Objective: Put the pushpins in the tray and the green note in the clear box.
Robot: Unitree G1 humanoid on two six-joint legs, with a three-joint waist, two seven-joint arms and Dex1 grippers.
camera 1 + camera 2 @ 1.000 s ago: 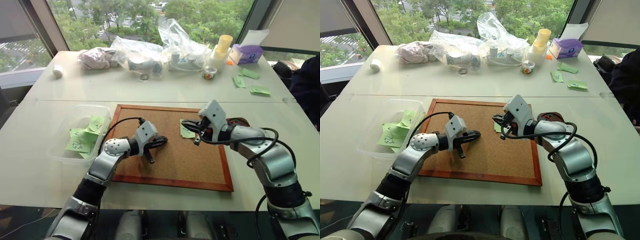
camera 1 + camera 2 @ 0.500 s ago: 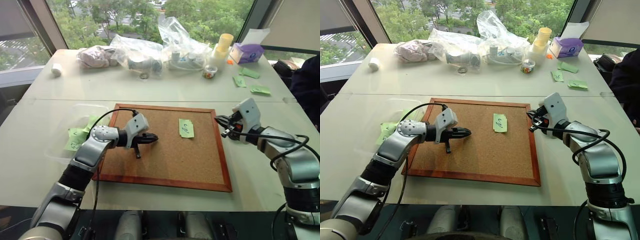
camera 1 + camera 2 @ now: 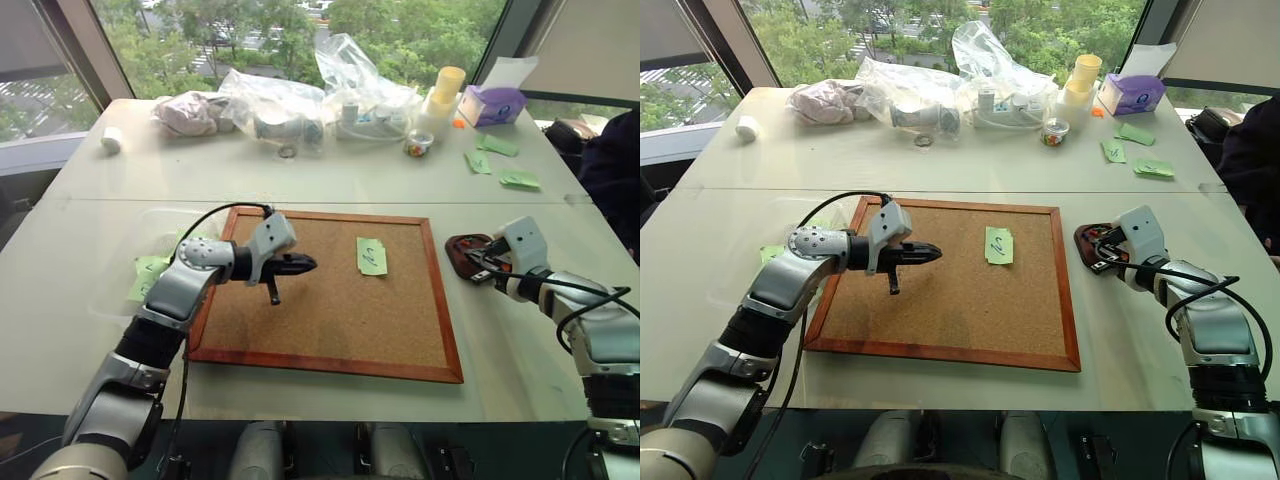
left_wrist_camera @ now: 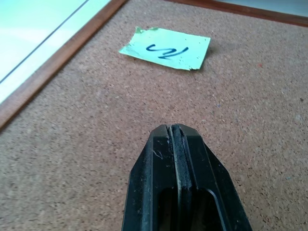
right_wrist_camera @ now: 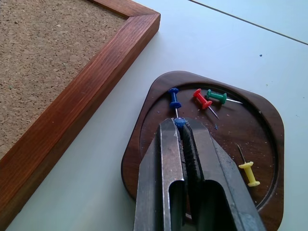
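My right pincer (image 5: 180, 124) hangs over the near end of the small dark brown tray (image 5: 269, 115), which sits on the white table (image 3: 520, 340) just off the right edge of the cork board (image 3: 330, 310). A second ago this pincer was over the board, right at the green note; half a second ago it had crossed the board's right frame; now it is at the tray. Whether it is open or closed I cannot tell: a blue bit shows right at its tip, and I cannot make out if that is gripped or free.

In the tray lie a blue pushpin (image 5: 174, 96), a red pushpin (image 5: 202, 98) and a green pushpin (image 5: 216, 96) close together at the far side, and a yellow pushpin (image 5: 249, 173) apart from them nearer the rim.

The green note (image 3: 371, 256) lies flat on the cork in the far right part of the board, scribble up, in the same spot as before, now with nothing over it.

My left pincer (image 3: 305, 264) is squeezed shut on nothing, its pads pressed flat together, hovering above the left half of the board and aimed across the cork toward the note, well short of it. It sits a little higher than a second ago.

The clear box (image 3: 150, 225) stands on the table just left of the board, with other green notes (image 3: 148, 270) inside, unmoved
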